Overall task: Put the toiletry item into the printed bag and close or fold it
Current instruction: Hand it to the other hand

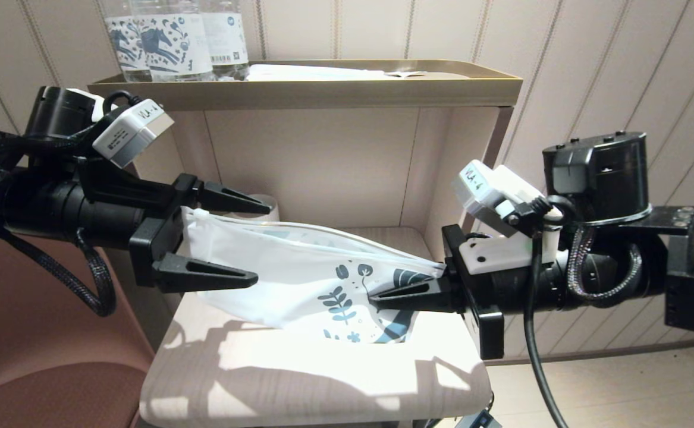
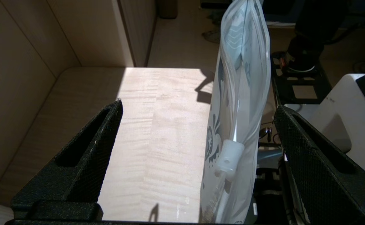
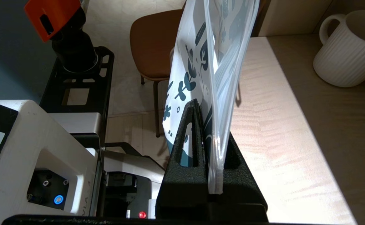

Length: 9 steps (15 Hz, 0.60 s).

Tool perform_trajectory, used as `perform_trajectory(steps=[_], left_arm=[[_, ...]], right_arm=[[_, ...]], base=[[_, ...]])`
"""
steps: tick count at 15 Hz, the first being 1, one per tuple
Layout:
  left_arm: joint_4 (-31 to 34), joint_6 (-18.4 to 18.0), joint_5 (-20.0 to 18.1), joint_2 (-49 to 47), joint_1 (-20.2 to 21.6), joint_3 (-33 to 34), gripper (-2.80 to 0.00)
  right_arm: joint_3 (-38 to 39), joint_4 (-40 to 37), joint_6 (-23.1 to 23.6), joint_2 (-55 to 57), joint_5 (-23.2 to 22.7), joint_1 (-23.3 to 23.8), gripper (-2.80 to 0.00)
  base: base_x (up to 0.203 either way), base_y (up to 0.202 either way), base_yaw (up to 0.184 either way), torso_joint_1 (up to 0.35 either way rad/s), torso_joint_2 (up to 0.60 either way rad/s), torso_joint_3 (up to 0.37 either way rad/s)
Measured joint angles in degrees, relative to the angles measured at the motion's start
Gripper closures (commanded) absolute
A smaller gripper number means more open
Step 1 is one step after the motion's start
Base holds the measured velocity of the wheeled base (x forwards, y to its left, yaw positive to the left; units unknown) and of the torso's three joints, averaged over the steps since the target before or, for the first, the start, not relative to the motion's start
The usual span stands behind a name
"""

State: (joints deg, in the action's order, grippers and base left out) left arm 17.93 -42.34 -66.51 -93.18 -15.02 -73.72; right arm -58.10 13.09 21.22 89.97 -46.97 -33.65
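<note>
While my right gripper [image 1: 382,295] clamps the printed bag [image 1: 299,279] | left gripper [image 1: 251,241] fingers apart astride its slider end | above shelf [image 1: 299,380].

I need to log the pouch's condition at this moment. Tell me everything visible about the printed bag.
The printed bag is a flat pouch of thin white, slightly see-through plastic with dark blue leaf and flower print at one end. A zip track runs along its top edge, with a white slider at the plain end. It hangs above the shelf, stretched sideways. The right gripper clamps the printed end; the left gripper is open around the slider end.
</note>
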Motion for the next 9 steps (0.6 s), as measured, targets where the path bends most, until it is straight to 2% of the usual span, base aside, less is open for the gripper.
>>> perform_trajectory(steps=[9], left_arm=[[0.9, -0.05, 0.0, -0.68, 0.0, -0.48, -2.8]], right_arm=[[0.0, 0.0, 0.0, -0.06, 0.0, 0.0, 0.0]], base=[[0.0, 0.0, 0.0, 0.0, 0.0, 0.0]])
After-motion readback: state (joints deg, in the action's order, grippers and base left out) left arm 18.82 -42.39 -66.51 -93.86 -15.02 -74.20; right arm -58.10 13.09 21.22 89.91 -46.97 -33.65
